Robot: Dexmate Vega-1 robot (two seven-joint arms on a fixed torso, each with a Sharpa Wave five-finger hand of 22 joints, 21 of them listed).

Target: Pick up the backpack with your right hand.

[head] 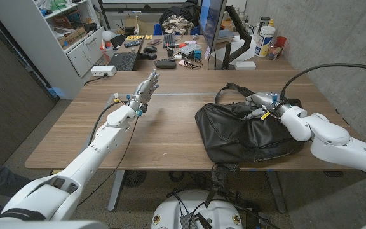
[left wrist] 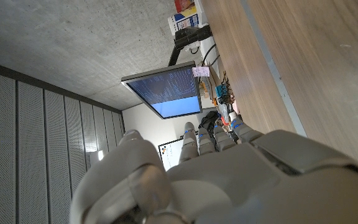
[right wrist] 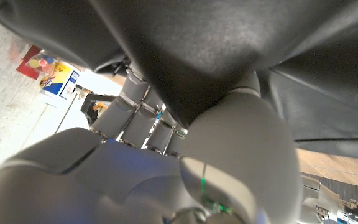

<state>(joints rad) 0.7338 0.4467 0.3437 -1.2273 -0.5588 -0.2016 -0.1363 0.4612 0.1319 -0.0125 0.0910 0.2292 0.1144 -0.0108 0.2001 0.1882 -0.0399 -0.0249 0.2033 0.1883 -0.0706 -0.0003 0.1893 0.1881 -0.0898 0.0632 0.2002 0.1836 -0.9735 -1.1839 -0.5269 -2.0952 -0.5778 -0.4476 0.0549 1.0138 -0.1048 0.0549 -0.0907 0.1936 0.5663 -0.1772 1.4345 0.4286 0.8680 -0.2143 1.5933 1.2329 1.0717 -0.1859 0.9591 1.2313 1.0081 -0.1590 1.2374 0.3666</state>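
Head view first: we see the black leather backpack (head: 246, 132) slumped on the right half of the bench (head: 170, 137), near its front edge, with its straps trailing off toward the far side and over the front edge. Our right robot hand (head: 264, 105) sits on the top of the bag, at its far right part, fingers pressed down into the soft leather near the carry handle (head: 229, 90). We judge the step in hand to be moving the bag with the grasp already closed. To do it well we should keep the grasp firm and raise straight up so the limp bag does not drag along the bench or slip out. Our left robot hand (head: 146, 89) hovers well apart over the far left part of the bench, fingers spread, holding nothing.

Left wrist view: we see the back of that left robot hand (left wrist: 229, 174) with its fingers extended toward a monitor (left wrist: 166, 92) beyond the bench; nothing lies in it.

Right wrist view: dark leather (right wrist: 229, 56) drapes over the right robot hand (right wrist: 185, 162), touching thumb and fingers. Whether the fingers have truly clamped on a fold we cannot tell.
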